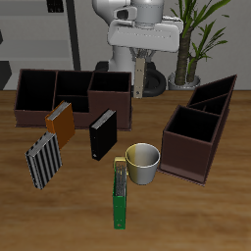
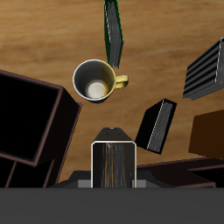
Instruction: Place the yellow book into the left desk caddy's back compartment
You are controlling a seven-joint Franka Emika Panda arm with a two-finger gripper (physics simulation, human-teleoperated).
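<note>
The tool is pinching the yellow book, a thin, pale beige slab with light page edges. The book hangs upright above the far side of the counter, well apart from the left desk caddy and its back compartment.

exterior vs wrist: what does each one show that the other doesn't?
Exterior only: the plant and the arm above the claw.
Wrist only: the mug's pale inside bottom, and the end of the yellow book seen edge-on in the claw's grip.
Both: the yellow book, mug, green book, black book, striped book, and the caddy, though the wrist view cuts the caddy off.
</note>
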